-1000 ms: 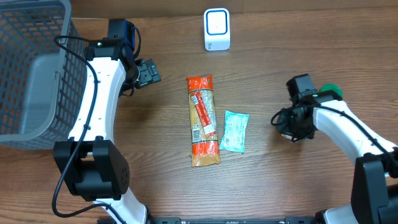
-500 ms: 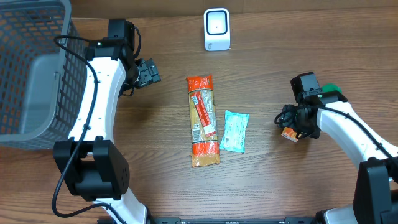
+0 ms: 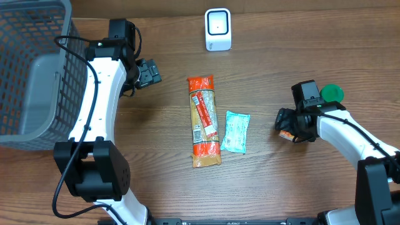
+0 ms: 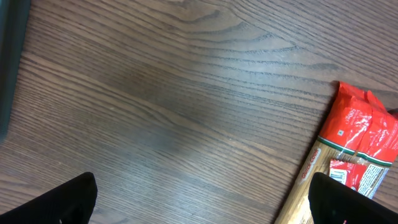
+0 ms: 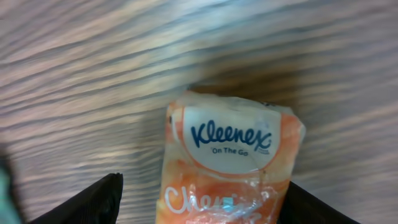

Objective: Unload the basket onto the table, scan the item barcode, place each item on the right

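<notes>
Here the right gripper (image 5: 202,186) hangs low over the orange tissue pack (image 5: 230,162), which lies flat on the table (image 3: 312,50), right of centre. Its 2 fingers stand wide apart and grip nothing. A long pasta packet (image 3: 204,122) and a small teal packet (image 3: 235,132) lie mid-table. The white scanner (image 3: 218,29) stands at the far edge. The left gripper (image 4: 202,199) hovers near the wire basket (image 3: 25,37), spread wide and empty.

You get the Kleenex pack (image 5: 231,158) cut off by the btm edge in right wrist view, mostly hidden under the right gripper (image 3: 287,128) overhead, and the red pack (image 4: 360,155) cropped at left wrist's rt edge.
</notes>
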Tool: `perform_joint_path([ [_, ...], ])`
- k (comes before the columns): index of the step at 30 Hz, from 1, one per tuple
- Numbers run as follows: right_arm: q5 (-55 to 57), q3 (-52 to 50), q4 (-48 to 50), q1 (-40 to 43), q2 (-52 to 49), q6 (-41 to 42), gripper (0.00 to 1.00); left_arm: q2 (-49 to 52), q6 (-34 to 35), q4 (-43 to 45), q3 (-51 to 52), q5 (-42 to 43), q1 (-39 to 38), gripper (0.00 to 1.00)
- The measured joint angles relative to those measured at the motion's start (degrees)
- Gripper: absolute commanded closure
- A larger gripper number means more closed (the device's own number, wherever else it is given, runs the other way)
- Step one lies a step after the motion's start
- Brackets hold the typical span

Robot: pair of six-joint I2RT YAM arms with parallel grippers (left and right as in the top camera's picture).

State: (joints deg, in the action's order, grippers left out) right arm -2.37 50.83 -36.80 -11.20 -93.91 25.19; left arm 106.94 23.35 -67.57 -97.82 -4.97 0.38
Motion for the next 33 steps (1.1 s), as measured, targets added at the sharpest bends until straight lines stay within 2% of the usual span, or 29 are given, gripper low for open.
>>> perform_joint_path([
  [16,-11.2,0.0,2.4,0.0,0.0,-2.3,0.22,0.0,0.0,0.0,0.0,0.0,0.0,0.0],
  [17,-11.5,0.0,2.5,0.0,0.0,-2.3,0.21,0.0,0.0,0.0,0.0,0.0,0.0,0.0],
  [18,-11.8,0.0,2.6,0.0,0.0,-2.3,0.14,0.0,0.0,0.0,0.0,0.0,0.0,0.0],
  [19,-11.8,0.0,2.7,0.0,0.0,-2.2,0.0,0.0,0.0,0.0,0.0,0.0,0.0,0.0],
  [23,-11.5,0.0,2.9,0.0,0.0,-2.7,0.0,0.0,0.0,0.0,0.0,0.0,0.0,0.0],
  [24,-11.3,0.0,2.9,0.0,0.0,-2.7,0.11,0.0,0.0,0.0,0.0,0.0,0.0,0.0],
  [25,-11.1,0.0,2.8,0.0,0.0,-2.9,0.28,0.0,0.0,0.0,0.0,0.0,0.0,0.0],
  [26,-10.8,0.0,2.7,0.0,0.0,-3.2,0.37,0.0,0.0,0.0,0.0,0.0,0.0,0.0],
  [28,-9.7,0.0,2.6,0.0,0.0,-2.8,0.49,0.0,0.0,0.0,0.0,0.0,0.0,0.0],
  [30,-8.9,0.0,2.4,0.0,0.0,-3.0,0.55,0.0,0.0,0.0,0.0,0.0,0.0,0.0],
  [33,-8.0,0.0,2.1,0.0,0.0,-2.7,0.53,0.0,0.0,0.0,0.0,0.0,0.0,0.0],
])
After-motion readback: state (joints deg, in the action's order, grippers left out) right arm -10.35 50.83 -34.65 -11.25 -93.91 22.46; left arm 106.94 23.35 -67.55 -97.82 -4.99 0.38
